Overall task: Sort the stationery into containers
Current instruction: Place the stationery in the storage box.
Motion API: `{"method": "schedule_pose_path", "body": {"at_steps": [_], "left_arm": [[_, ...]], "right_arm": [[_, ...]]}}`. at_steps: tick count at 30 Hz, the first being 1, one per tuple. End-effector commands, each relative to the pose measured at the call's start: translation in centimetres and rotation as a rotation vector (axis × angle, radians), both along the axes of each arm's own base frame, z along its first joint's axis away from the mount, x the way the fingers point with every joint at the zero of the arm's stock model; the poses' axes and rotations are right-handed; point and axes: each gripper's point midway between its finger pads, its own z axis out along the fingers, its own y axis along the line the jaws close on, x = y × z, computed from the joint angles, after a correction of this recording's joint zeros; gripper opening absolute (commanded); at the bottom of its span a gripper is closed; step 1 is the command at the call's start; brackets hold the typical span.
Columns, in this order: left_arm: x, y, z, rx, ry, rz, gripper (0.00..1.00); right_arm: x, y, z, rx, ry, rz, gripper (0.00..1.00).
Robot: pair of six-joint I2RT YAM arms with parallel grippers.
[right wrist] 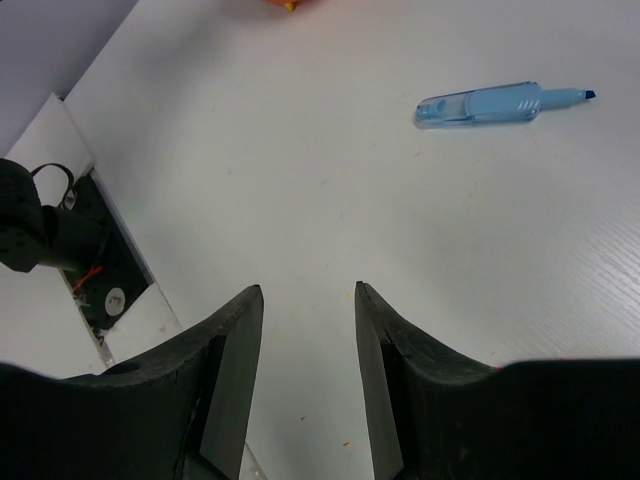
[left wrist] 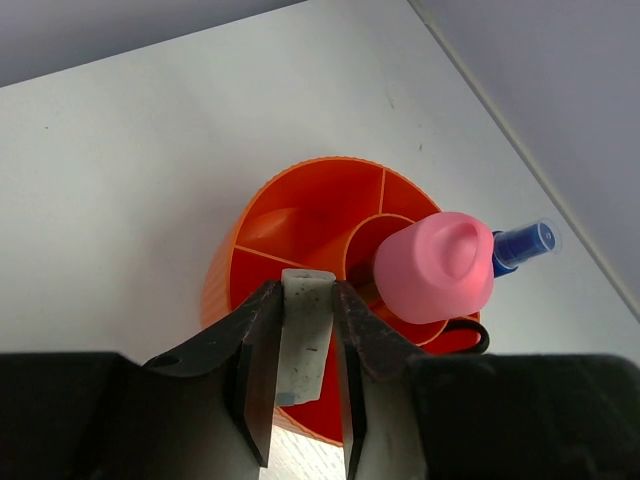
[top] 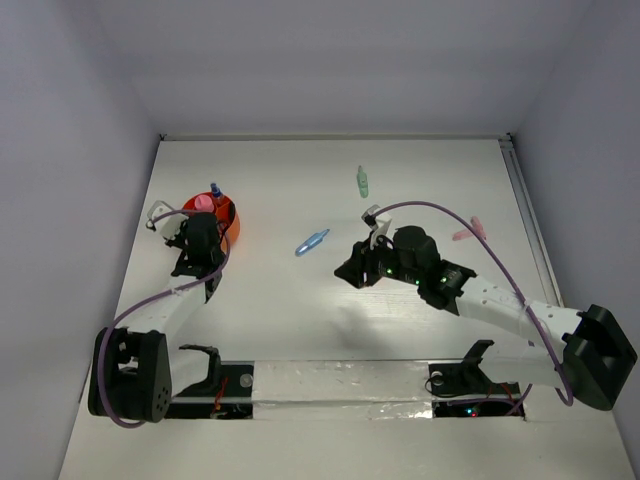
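Observation:
My left gripper (left wrist: 305, 300) is shut on the small beige-grey piece (left wrist: 304, 335) and holds it over the near rim of the orange-red divided cup (left wrist: 300, 215). The cup (top: 229, 225) holds the pink tube (left wrist: 435, 265), a blue-white marker (left wrist: 520, 243) and a black scissors handle (left wrist: 478, 335). My right gripper (right wrist: 308, 292) is open and empty above bare table. The light blue marker (right wrist: 497, 103) lies ahead of it, also in the top view (top: 311, 242). A green marker (top: 363, 181) lies at the back. A pink item (top: 469, 233) lies right of my right gripper (top: 352, 270).
White walls close in the table on three sides. A rail (top: 527, 215) runs along the right edge. The arm bases and a taped strip (top: 340, 385) sit at the near edge. A purple cable (top: 450, 215) arcs over the right arm.

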Motion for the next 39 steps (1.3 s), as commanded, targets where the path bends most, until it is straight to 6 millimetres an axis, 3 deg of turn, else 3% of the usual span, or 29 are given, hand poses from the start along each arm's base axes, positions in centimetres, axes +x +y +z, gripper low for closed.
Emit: {"method": "schedule_pose_path", "body": {"at_steps": [1,9,18,23,29,33,39], "left_arm": [[0.3,0.4,1.0,-0.008,-0.054,0.027,0.2],[0.2,0.0,1.8,-0.036,-0.084,0.009,0.39],[-1.5,-1.1,3.3,-0.053,-0.121,-0.056,0.38],[-1.8,-3.6,1.7,-0.05,-0.021,-0.207,0.34],[-1.5,-6.3,0.4,-0.04,0.145,-0.386,0.36],[-1.3,-6.8,-0.5,-0.033,0.219,-0.42,0.45],[0.5,-7.8,-0.7,-0.04,0.225,-0.464,0.47]], "right_arm": [[-0.1,0.5,1.0,0.043,-0.033,0.019,0.48],[-0.2,0.7,0.9,0.043,-0.027,0.029,0.48],[-0.3,0.7,0.9,0.045,-0.026,0.036,0.48],[-0.4,0.8,0.8,0.044,-0.022,0.041,0.48],[-0.3,0.7,0.8,0.043,-0.023,0.038,0.48],[-0.4,0.7,0.8,0.044,-0.022,0.041,0.48],[-0.4,0.8,0.8,0.046,-0.022,0.046,0.48]]}}
